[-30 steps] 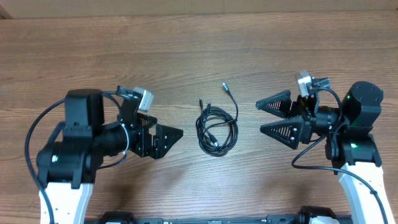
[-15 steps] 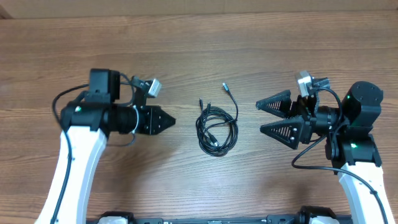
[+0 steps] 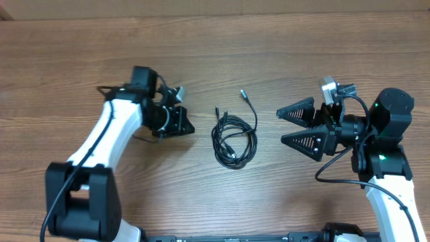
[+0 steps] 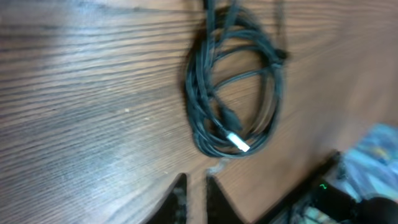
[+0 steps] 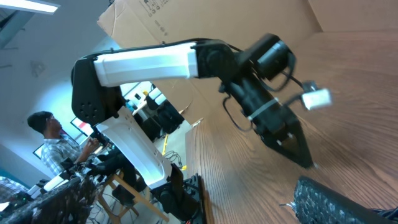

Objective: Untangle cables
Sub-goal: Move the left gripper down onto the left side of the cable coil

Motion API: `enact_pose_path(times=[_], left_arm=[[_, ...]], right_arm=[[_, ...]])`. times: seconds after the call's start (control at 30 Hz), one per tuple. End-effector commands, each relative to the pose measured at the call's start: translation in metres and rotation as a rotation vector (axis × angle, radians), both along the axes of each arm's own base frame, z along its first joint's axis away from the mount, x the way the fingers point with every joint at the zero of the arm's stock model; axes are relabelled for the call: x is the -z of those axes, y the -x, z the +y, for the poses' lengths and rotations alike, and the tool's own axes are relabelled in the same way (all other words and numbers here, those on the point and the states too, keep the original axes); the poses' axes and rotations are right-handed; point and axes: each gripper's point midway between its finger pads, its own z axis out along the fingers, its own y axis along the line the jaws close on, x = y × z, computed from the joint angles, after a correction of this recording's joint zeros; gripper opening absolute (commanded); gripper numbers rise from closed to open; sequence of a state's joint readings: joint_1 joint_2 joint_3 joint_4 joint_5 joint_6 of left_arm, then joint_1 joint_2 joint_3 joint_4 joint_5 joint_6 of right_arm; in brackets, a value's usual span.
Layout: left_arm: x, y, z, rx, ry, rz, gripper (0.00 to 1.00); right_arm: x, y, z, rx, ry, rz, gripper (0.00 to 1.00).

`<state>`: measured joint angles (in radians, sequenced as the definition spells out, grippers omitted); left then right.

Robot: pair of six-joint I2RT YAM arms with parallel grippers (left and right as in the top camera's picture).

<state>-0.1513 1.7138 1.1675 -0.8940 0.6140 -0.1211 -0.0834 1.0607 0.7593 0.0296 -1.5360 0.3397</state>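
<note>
Hovering beside the cables (image 3: 234, 140), coiled mid-tabletop (image 3: 215, 54) | left end effector (image 3: 190, 128) fingers together, empty | right end effector (image 3: 281, 126) spread wide, empty | advice: open left, pinch one outer loop, not the bundle.

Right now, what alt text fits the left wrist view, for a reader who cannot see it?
A loose coil of thin black cables lies on a wooden table, one silver plug tip showing near its lower edge. Just below, the left jaws stand nearly closed, apart from the coil and empty.
</note>
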Motion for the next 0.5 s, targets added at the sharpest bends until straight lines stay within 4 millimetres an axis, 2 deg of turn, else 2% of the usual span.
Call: enact_pose_path(times=[0.0,0.07,0.2,0.3,0.47], left_arm=[[0.021,-0.006,-0.001,-0.02,-0.136,0.015,0.19],[0.028,-0.006,-0.009,-0.015,-0.157,0.015,0.21],[0.042,-0.008,-0.022,-0.017,-0.218,0.007,0.35],[0.052,-0.005,-0.03,-0.011,-0.271,0.009,0.39],[0.06,0.001,-0.05,0.042,-0.272,-0.003,0.39]], right_arm=[[-0.009,0.002,0.001,-0.014,0.001,-0.031,1.0],[-0.009,0.002,0.001,-0.014,0.0,-0.03,1.0],[-0.009,0.002,0.001,-0.014,0.0,-0.03,1.0],[-0.009,0.002,0.001,-0.014,0.0,-0.031,1.0],[-0.009,0.002,0.001,-0.014,0.0,-0.03,1.0]])
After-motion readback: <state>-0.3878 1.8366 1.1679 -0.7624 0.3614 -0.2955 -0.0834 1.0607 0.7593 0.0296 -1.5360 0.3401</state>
